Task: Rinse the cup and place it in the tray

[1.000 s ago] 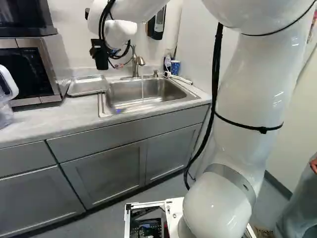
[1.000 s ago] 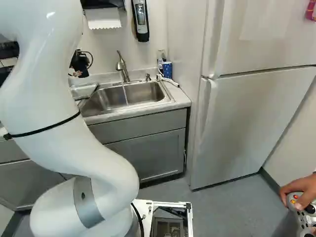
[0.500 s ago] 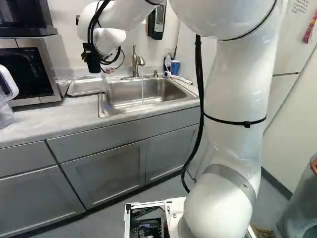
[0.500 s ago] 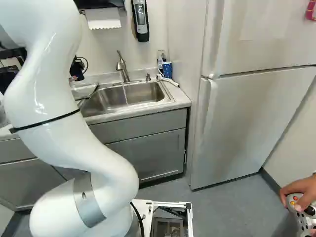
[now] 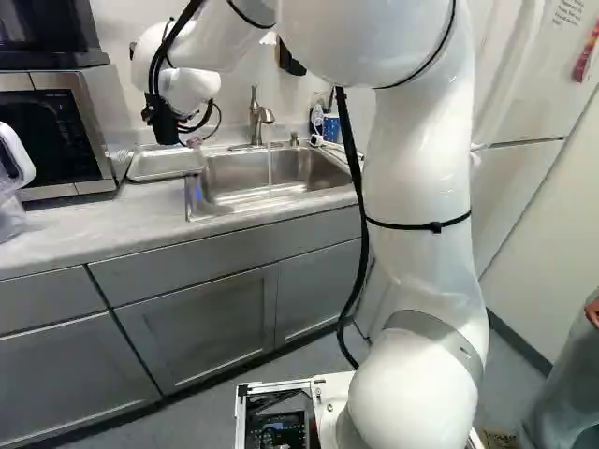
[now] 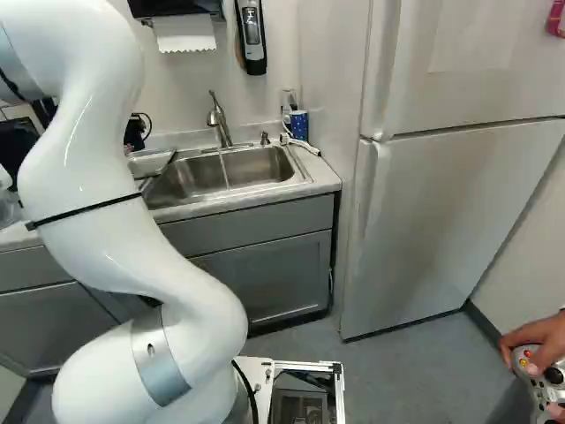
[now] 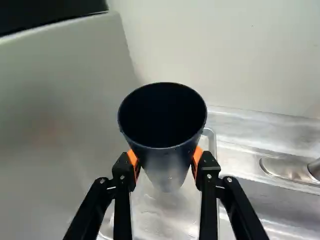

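Note:
In the left base view my gripper (image 5: pixel 161 120) hangs at the end of the arm, near the tray (image 5: pixel 157 168) left of the sink; its fingertips cannot be made out there. The wrist view shows the gripper (image 7: pixel 165 162) shut on the dark cup (image 7: pixel 169 155), an orange pad against each side. The cup's open mouth faces up toward the wrist camera, and droplets cling to its narrow lower part. Below and beyond the cup is the shiny metal tray (image 7: pixel 165 217), partly hidden by cup and fingers. The sink (image 5: pixel 271 178) has a thin stream of water falling from its faucet (image 5: pixel 258 117).
A microwave (image 5: pixel 56 140) stands left of the tray, its side close beside the gripper in the wrist view. A clear pitcher (image 5: pixel 11 178) is on the counter. A blue cup (image 6: pixel 299 124) stands behind the sink, near the fridge (image 6: pixel 441 212).
My arm has swung left in the base views, carrying the gripper from beside the faucet toward the tray and slightly lower. The base has not moved.

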